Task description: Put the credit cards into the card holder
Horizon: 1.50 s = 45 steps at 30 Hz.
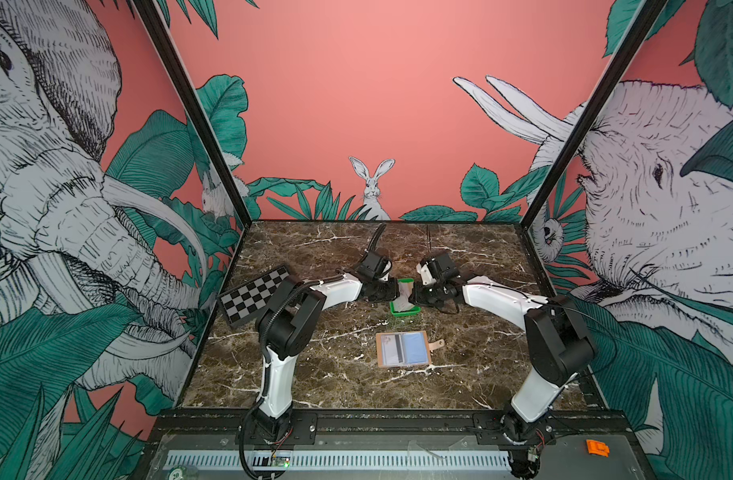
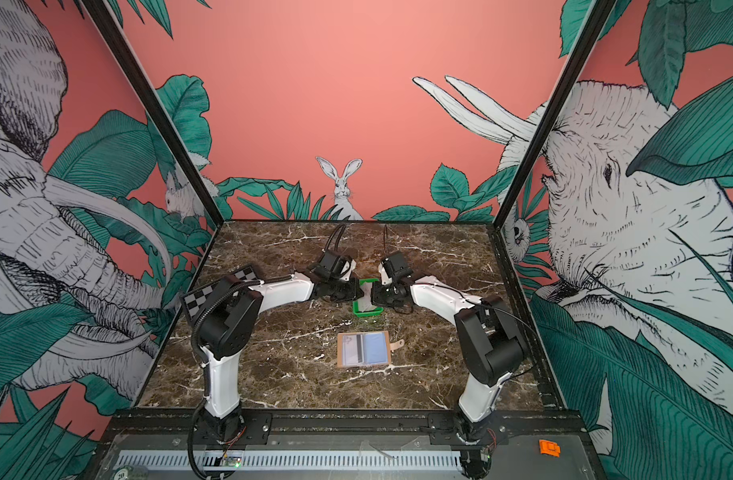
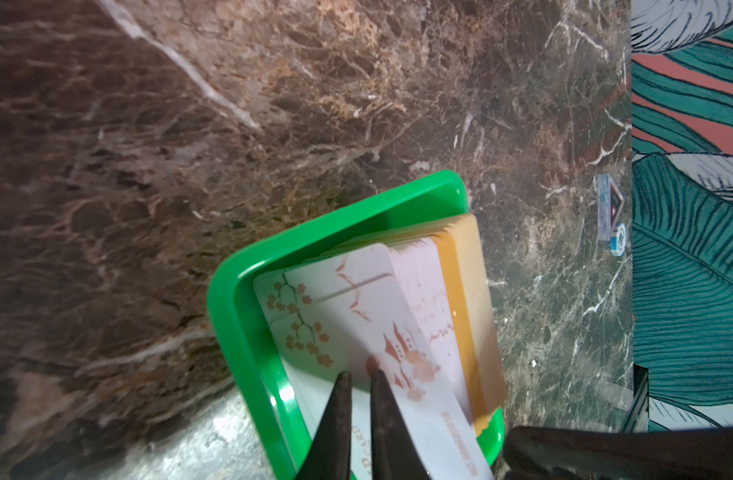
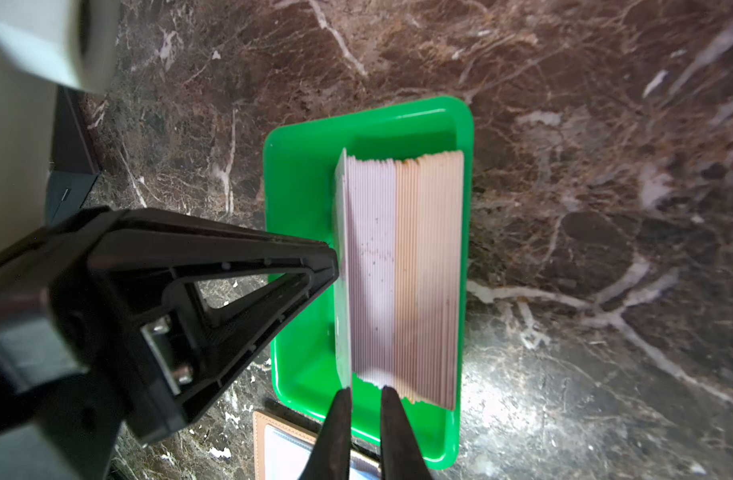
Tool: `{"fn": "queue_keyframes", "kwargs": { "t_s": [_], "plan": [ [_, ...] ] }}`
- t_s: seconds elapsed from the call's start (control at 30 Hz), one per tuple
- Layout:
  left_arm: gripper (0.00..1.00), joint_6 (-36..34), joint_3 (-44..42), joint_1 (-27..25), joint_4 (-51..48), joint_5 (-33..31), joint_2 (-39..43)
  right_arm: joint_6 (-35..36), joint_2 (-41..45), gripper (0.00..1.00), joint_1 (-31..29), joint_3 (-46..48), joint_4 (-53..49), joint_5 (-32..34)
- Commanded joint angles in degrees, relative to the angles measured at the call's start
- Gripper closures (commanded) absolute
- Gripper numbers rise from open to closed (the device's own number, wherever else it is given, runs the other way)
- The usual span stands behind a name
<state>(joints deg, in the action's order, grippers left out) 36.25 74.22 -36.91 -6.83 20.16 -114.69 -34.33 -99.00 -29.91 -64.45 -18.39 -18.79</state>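
We are touching the credit cards (image 4: 402, 270) in the green tray (image 4: 306, 166) with the left pincer (image 3: 360, 376) and the right pincer (image 4: 364, 392), both narrow. The card holder (image 1: 403, 348) is lying open on the desk (image 1: 314, 374) nearby.

I count one green tray (image 1: 405, 311). In the tray: one packed stack of credit cards (image 4: 406, 274), too many to count. Nearer me than the tray: one card holder (image 1: 423, 362), one card (image 1: 388, 350) sleeved. Left of the tray: one checkerboard (image 1: 254, 294).
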Motion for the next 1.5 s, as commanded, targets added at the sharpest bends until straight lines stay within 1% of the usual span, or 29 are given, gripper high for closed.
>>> {"fn": "queue_keyframes", "kwargs": {
  "t_s": [0.0, 0.33, 0.63, 0.8, 0.93, 1.03, 1.23, 1.47],
  "plan": [
    [0.87, 0.05, -0.74, 0.26, -0.84, -0.45, -0.53, -0.35, 1.69, 0.86, -0.33, -0.36, 0.93, 0.9],
    [0.87, 0.27, -1.22, 0.26, -0.29, -0.28, -0.44, -0.57, -0.37, 0.86, -1.22, -0.92, 1.08, 0.13],
    [0.87, 0.4, -1.44, 0.26, -0.21, -0.21, -0.31, -0.62, -1.22, 0.89, -1.82, -1.0, 1.34, 0.72],
    [0.87, 0.58, -1.45, 0.26, 0.0, -0.04, 0.06, -0.39, -1.57, 0.93, -1.92, -1.02, 1.08, 1.51],
    [0.87, 0.66, -1.79, 0.26, 0.07, 0.05, 0.6, -0.22, -1.72, 0.98, -2.08, -1.43, 0.79, 2.06],
    [0.87, 0.71, -2.39, 0.26, 0.02, -0.22, 2.06, 0.02, -1.46, 1.0, -2.66, -1.98, 0.15, 2.73],
    [0.86, -0.08, -5.28, 0.28, -1.83, -3.94, 8.63, 0.75, -0.6, 1.0, -4.84, -3.35, -1.68, 6.25],
    [0.84, 0.18, -7.76, 0.46, -2.84, -4.25, 12.8, 1.8, -1.85, 1.0, -7.23, -5.76, -3.53, 9.27]
  ]
}}
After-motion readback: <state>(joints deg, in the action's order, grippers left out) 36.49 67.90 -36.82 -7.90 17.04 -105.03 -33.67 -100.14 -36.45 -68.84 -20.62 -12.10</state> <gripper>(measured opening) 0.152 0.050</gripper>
